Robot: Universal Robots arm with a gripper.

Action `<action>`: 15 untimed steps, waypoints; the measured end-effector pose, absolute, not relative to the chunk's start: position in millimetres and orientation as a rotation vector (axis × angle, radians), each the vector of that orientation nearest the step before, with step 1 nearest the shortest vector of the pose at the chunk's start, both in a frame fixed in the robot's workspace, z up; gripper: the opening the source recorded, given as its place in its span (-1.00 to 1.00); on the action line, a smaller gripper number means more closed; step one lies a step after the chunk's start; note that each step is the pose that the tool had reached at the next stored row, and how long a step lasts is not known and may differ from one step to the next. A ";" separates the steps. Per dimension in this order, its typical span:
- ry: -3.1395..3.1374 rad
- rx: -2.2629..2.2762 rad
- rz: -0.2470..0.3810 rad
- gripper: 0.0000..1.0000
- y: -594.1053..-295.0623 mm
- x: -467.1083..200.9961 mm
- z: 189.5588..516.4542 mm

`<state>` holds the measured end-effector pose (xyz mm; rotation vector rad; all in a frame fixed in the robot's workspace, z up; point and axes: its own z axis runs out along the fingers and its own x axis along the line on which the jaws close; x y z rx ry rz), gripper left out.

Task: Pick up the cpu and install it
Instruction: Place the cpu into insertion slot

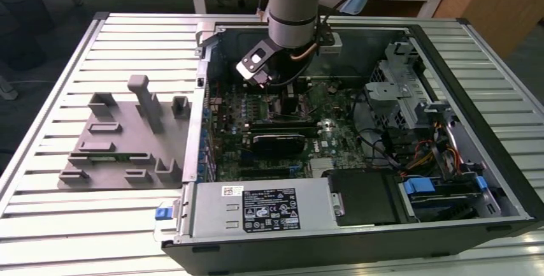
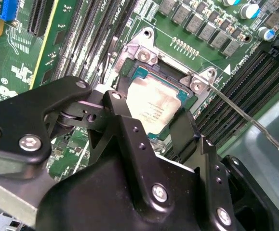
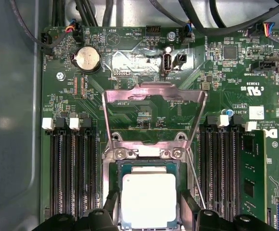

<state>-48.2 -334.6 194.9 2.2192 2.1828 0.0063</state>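
Silvery-topped, the cpu (image 3: 149,199) lies in the motherboard (image 3: 144,62) socket (image 3: 144,153), whose load plate (image 3: 153,91) is swung open. My gripper (image 3: 149,208) hangs right over the cpu inside the computer case (image 1: 255,209); I cannot tell whether it clamps the chip or stands loose.

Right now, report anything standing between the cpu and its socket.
Nothing visible does. In the first wrist view the load plate is swung open, clear of the socket frame, and the cpu lies within that frame, with the gripper right at it.
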 end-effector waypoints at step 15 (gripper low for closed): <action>2.183 2.219 0.007 0.07 -334.6 -48.2 203.2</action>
